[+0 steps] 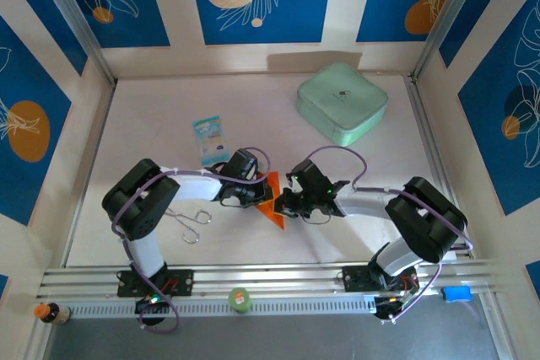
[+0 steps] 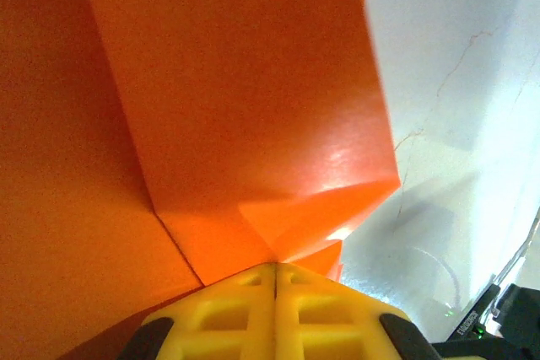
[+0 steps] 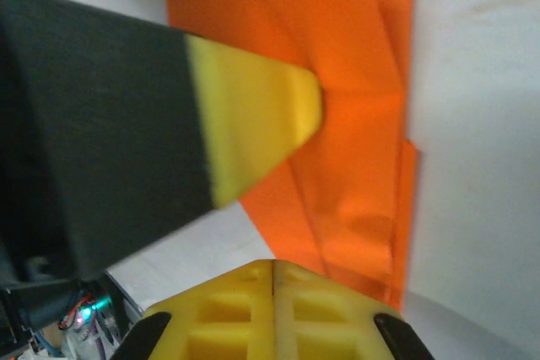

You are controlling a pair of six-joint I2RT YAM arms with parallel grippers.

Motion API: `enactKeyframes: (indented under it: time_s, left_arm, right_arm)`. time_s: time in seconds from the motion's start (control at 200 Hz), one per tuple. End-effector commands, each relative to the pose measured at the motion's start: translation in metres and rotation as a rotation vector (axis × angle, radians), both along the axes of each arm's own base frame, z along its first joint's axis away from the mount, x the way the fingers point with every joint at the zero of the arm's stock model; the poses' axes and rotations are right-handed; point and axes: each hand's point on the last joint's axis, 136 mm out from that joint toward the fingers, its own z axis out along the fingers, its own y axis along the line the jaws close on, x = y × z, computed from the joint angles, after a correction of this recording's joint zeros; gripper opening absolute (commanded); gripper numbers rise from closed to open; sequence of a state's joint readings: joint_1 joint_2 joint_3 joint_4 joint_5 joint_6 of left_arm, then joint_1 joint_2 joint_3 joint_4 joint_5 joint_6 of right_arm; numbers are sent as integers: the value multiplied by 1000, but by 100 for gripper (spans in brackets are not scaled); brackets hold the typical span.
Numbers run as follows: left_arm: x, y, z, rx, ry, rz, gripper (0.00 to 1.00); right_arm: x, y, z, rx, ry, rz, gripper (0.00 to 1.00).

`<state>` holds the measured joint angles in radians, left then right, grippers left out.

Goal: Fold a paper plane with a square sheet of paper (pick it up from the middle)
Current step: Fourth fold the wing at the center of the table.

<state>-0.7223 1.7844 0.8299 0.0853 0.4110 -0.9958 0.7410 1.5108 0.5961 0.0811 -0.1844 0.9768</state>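
Note:
The square sheet of paper (image 1: 272, 199) is bright orange and lies folded and creased on the white table between both arms. My left gripper (image 1: 256, 197) is shut, and its yellow tips (image 2: 276, 269) touch the paper (image 2: 236, 124) where several creases meet. In the right wrist view that left fingertip (image 3: 283, 111) bears down on the paper (image 3: 354, 56) from the left. My right gripper (image 1: 286, 205) is shut too, with its tips (image 3: 274, 265) at the near edge of the paper. The sheet's lower right corner runs under them.
A mint-green box (image 1: 342, 104) stands at the back right. A small blue-and-white packet (image 1: 209, 139) lies behind the left arm, and a wire clip (image 1: 191, 222) lies beside that arm. A green round item (image 1: 240, 299) rests on the front rail. Walls close three sides.

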Motion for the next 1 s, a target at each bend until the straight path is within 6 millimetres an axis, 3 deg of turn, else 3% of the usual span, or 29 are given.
enactKeyframes:
  time_s: [0.0, 0.175, 0.435, 0.585, 0.995]
  left_arm:
    - [-3, 16, -23, 96, 41, 29, 1]
    - [-2, 15, -22, 86, 36, 29, 1]
    - [1, 13, -20, 73, 26, 27, 1]
    - [8, 15, -16, 68, 15, 41, 2]
    - [49, 22, -11, 53, -21, 91, 2]
  right_arm:
    - [7, 7, 4, 6, 8, 9, 1]
    - [13, -3, -19, -72, 39, -43, 1]
    - [-24, -40, -62, -192, 148, -70, 0]
    - [-33, -48, -65, -206, 157, -54, 0]
    - [-38, -46, -68, -209, 181, 10, 0]
